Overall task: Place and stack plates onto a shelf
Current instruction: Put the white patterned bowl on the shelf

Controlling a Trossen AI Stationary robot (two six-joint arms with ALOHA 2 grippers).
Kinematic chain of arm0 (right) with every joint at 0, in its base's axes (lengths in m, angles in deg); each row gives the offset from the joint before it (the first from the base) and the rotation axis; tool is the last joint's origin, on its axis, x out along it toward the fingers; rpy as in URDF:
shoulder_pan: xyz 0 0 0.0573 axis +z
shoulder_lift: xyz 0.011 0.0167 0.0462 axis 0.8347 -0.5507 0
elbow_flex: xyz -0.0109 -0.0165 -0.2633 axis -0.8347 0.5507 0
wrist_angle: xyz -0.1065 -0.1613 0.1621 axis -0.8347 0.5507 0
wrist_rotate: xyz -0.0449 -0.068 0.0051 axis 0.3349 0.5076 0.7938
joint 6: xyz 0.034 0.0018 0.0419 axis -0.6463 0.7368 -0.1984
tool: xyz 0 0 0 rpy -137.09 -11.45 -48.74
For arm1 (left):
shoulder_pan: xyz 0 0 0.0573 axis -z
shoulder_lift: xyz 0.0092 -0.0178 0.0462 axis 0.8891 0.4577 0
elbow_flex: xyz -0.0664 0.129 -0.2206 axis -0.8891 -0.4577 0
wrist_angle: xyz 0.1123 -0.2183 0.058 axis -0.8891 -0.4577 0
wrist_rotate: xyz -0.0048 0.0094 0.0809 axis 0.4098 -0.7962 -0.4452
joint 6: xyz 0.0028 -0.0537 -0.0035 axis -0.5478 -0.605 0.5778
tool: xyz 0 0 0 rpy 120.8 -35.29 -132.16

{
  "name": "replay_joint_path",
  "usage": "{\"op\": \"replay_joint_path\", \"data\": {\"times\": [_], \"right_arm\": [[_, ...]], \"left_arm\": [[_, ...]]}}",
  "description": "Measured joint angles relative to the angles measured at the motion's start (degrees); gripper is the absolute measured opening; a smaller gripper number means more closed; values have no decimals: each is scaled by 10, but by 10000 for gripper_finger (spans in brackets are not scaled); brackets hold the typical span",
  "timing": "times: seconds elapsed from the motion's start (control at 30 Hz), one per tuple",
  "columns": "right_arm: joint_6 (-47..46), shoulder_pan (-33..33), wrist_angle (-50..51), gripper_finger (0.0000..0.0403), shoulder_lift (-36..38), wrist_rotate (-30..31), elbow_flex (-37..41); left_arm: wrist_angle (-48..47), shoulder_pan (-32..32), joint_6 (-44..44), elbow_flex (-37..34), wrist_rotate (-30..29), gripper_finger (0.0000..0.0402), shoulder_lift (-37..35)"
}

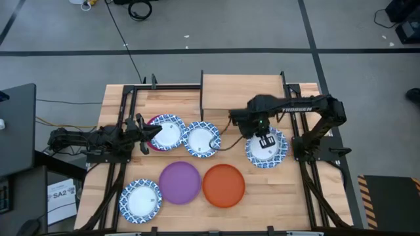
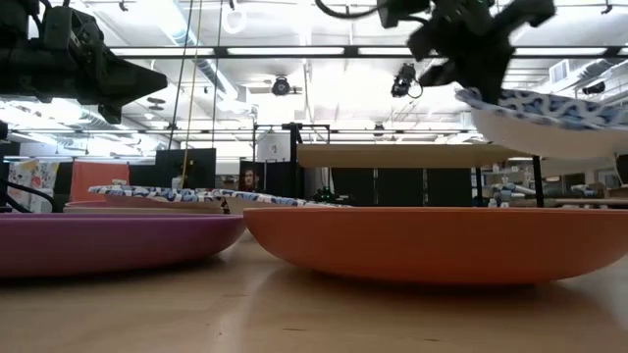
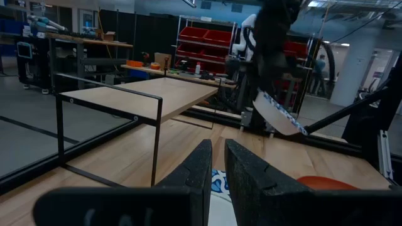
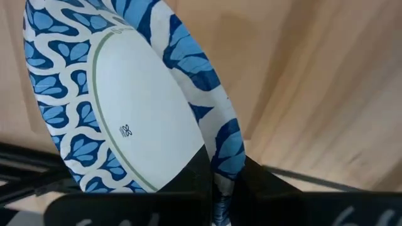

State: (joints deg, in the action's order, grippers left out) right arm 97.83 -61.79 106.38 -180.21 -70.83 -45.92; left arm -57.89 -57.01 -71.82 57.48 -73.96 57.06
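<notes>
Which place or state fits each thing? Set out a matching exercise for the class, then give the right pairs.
Things:
1. purple plate
2. orange plate
3. shelf
4. right gripper

Places or states:
A. bare, at the table's far edge
B. shut on a blue-rimmed plate, lifted off the table
C. flat on the table, beside the orange plate, on the left arm's side
D. flat on the table, nearer the right arm than the purple plate

Pairs: 1-C, 2-D, 3-A, 4-B

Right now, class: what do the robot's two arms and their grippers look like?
Both arms are dark, jointed metal. The right arm carries white "TROSSEN" lettering along its upper link, and a small green light glows near its wrist. The left gripper has two flat, matte black, wedge-shaped fingers. The right gripper looks equally black.
</notes>
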Motion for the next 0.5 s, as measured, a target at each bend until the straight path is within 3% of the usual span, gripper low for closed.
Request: {"op": "replay_joint_path", "data": {"times": [0.27,0.5], "right_arm": [[22,-92,-1,28,31,3,-73],[35,-209,-1,28,91,20,-87]], "left_arm": [[0,0,0,0,0,48,0],[0,0,0,0,0,48,0]]}}
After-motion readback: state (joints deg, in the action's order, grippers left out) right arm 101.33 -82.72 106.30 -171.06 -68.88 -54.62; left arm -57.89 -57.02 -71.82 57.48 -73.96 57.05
